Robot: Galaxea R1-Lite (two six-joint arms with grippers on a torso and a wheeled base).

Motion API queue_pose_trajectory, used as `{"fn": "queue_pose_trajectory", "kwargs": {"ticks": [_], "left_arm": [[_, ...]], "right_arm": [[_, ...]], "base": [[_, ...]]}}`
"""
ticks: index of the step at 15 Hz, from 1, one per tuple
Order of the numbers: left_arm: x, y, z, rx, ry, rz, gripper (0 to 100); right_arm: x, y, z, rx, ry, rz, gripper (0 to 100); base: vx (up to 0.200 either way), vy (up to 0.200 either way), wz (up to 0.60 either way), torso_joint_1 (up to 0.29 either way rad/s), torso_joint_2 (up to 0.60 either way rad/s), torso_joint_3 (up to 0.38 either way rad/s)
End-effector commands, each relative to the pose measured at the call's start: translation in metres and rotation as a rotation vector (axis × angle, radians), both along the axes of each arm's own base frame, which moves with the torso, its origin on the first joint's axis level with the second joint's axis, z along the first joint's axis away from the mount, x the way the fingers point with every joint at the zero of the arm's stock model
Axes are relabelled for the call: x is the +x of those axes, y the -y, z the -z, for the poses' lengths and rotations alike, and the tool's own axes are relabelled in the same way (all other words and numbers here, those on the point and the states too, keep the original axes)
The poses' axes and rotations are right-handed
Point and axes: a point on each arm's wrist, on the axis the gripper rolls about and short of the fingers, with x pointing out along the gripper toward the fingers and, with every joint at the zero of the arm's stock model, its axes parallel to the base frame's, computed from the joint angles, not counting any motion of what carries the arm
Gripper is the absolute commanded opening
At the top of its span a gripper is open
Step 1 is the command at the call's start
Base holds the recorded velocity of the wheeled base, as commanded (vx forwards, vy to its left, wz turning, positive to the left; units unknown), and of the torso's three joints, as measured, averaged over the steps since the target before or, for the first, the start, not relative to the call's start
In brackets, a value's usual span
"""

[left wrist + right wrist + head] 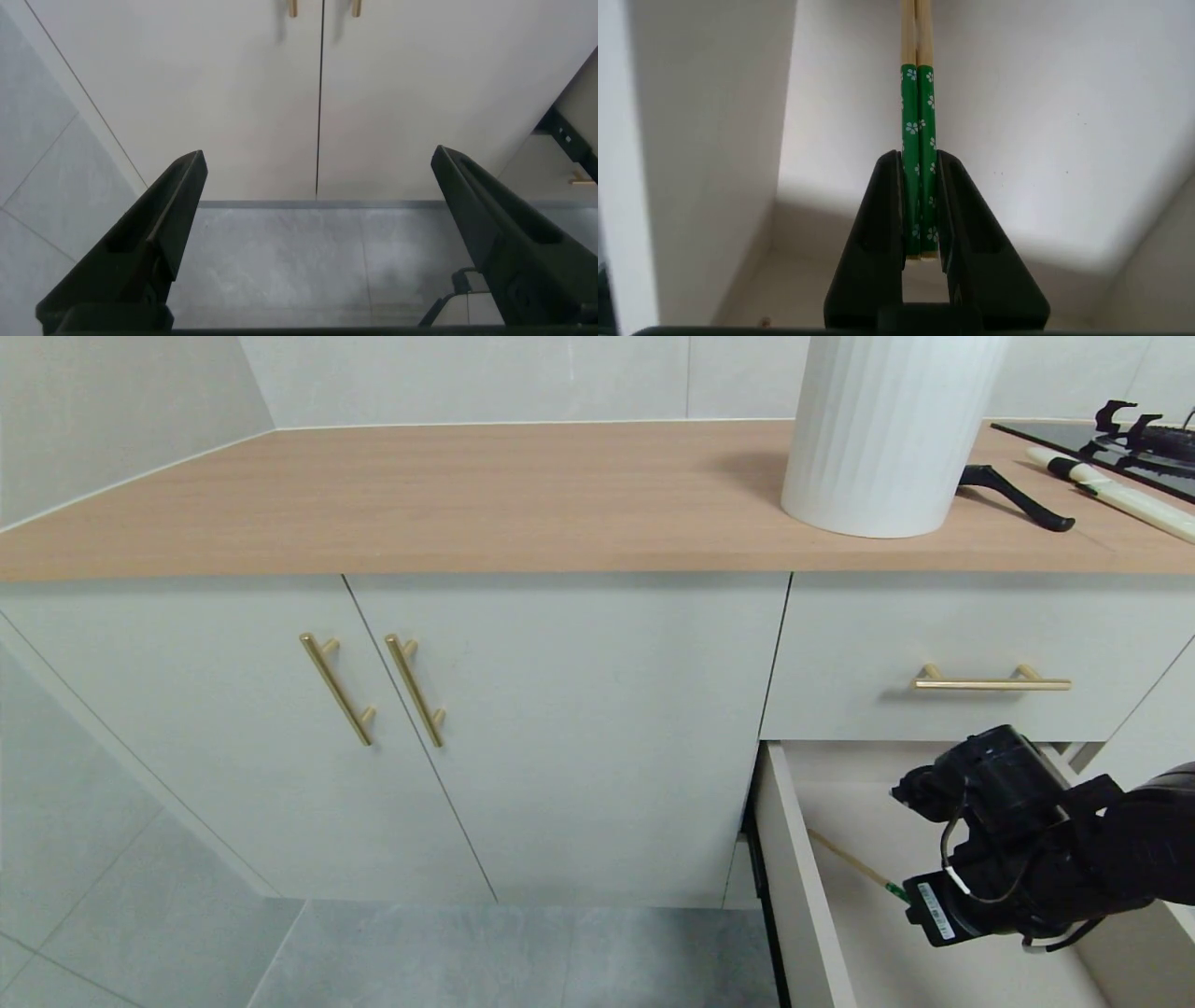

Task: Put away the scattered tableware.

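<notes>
**Wooden counter, open drawer, chopsticks in the right claw**

Pale tiled wall (131,411) runs behind a wood-grain counter (467,495) that spans the head view. Under its left part are two light cabinet doors (560,737), both shut, each with a slanted gold bar handle (338,689) beside the seam where they meet. Grey floor tiles (420,952) lie below.

The left claw (318,159) hangs low before those doors, its two dark fingers spread wide apart with nothing between them (the door seam and the floor show through the gap).

Farther right on the counter stands a tall white ribbed vessel (878,439). Just beside its base lies a black handle (1018,497), then a long cream-coloured utensil (1120,495), and at the far right edge a dark cooktop (1055,434).

Below the vessel is a closed drawer front (840,653) with a level gold handle (991,683). The drawer (803,877) under it is pulled out, its pale inside exposed.

The right claw (904,894) is down inside this drawer and is clamped on a pair of chopsticks (917,140) at their green, flower-printed ends. The bare wooden ends (854,865) slant away toward the drawer's left wall. Whether they touch the drawer bottom cannot be told.
</notes>
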Motion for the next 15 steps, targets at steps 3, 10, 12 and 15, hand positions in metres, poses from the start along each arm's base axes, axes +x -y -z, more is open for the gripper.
{"fn": "queue_pose_trajectory", "kwargs": {"ticks": [3, 10, 12, 15], "left_arm": [[0.0, 0.0, 0.0, 0.0, 0.001, 0.0, 100], [0.0, 0.0, 0.0, 0.0, 0.001, 0.0, 100], [0.0, 0.0, 0.0, 0.0, 0.0, 0.0, 100], [0.0, 0.0, 0.0, 0.0, 0.0, 0.0, 100]], "right_arm": [[0.01, -0.003, 0.017, -0.027, -0.042, 0.027, 0], [0.02, -0.013, 0.059, -0.09, -0.132, 0.017, 0], [0.024, -0.014, 0.073, -0.114, -0.137, 0.027, 0], [0.027, -0.015, 0.077, -0.099, -0.124, 0.047, 0]], "base": [[0.0, 0.0, 0.0, 0.0, 0.0, 0.0], [0.0, 0.0, 0.0, 0.0, 0.0, 0.0], [0.0, 0.0, 0.0, 0.0, 0.0, 0.0], [0.0, 0.0, 0.0, 0.0, 0.0, 0.0]]}}
